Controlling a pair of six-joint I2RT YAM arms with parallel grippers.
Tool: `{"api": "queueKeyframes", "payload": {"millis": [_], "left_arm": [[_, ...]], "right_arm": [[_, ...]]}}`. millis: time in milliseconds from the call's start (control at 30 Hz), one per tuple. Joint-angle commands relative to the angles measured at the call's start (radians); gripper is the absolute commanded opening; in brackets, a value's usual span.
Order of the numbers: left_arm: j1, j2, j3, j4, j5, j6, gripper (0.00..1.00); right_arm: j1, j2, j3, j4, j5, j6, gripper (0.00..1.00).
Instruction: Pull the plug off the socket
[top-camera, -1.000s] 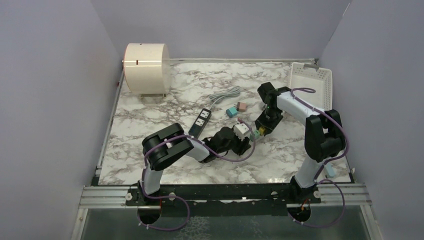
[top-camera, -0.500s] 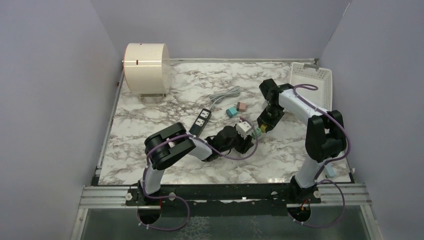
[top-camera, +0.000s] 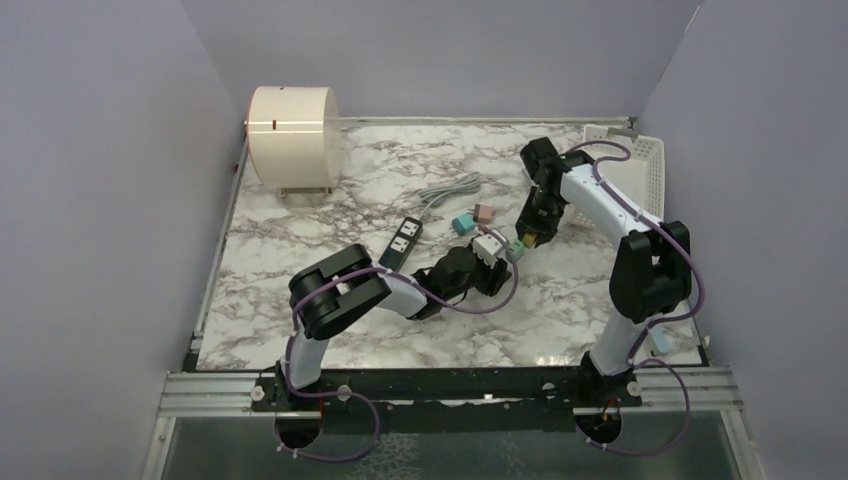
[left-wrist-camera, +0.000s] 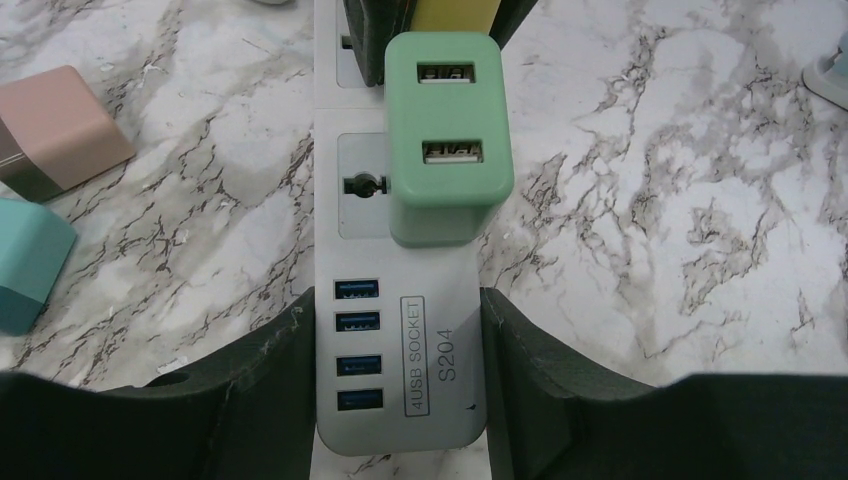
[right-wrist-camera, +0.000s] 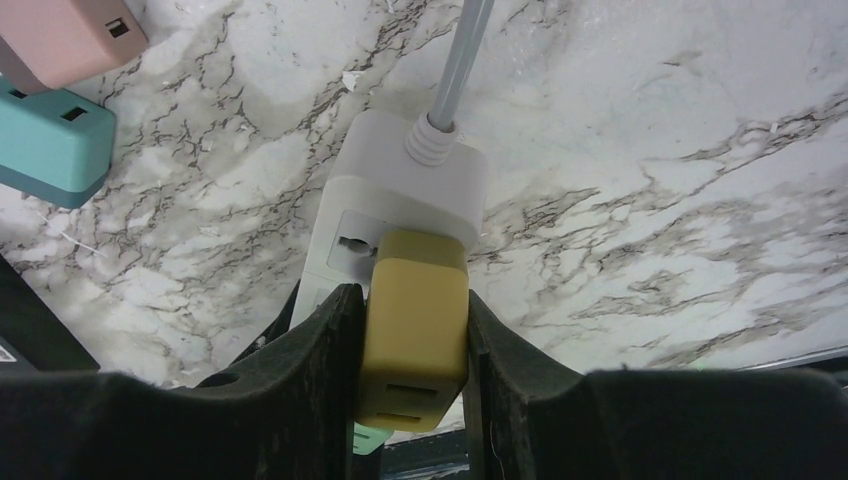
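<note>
Top view: the socket strip (top-camera: 489, 242) lies mid-table (top-camera: 300, 230), well off every edge, with bare marble around it; the left claw (top-camera: 480, 262) and right claw (top-camera: 521, 241) meet at it. Left wrist: the left claw clamps the strip's USB end, and the green plug (left-wrist-camera: 448, 130) is seated just beyond its fingers. Right wrist: the right claw is pinched tight on the yellow plug (right-wrist-camera: 415, 300) (boxy, two USB slots) at the cable-end outlet; whether it is seated or lifted is unclear.

Pink block (left-wrist-camera: 60, 130), teal block (left-wrist-camera: 30, 262) crowd socket strip (left-wrist-camera: 440, 370); marble (left-wrist-camera: 680, 200) opposite open.

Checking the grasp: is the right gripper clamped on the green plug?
No, the right gripper is shut on the yellow plug; the green plug stands ungripped.
</note>
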Motion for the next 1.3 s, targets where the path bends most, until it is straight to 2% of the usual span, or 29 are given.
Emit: {"api": "queueKeyframes", "payload": {"millis": [0, 167, 433, 633, 800, 1100, 1267], "left_arm": [[-0.01, 0.063, -0.05, -0.293, 0.089, -0.015, 0.0], [-0.01, 0.038, -0.045, -0.335, 0.086, -0.037, 0.0], [-0.027, 0.001, -0.04, -0.413, -0.027, -0.028, 0.0], [-0.053, 0.015, -0.018, -0.446, -0.072, -0.007, 0.0], [-0.053, 0.017, -0.015, -0.447, -0.04, -0.017, 0.0], [-0.05, 0.028, -0.005, -0.431, 0.035, -0.048, 0.0], [-0.05, 0.035, -0.007, -0.431, 0.038, -0.049, 0.0]], "right_arm": [[-0.015, -0.039, 0.009, 0.049, -0.03, -0.117, 0.01], [-0.015, -0.06, -0.054, 0.114, -0.029, -0.073, 0.01], [-0.015, 0.065, 0.023, -0.026, -0.004, -0.101, 0.01], [-0.016, 0.112, 0.029, -0.045, -0.041, -0.063, 0.01], [-0.015, 0.056, 0.001, -0.005, -0.05, -0.002, 0.01], [-0.015, -0.111, -0.184, 0.163, -0.039, 0.074, 0.01], [-0.015, -0.074, -0.13, 0.11, 0.012, 0.027, 0.01]]}}
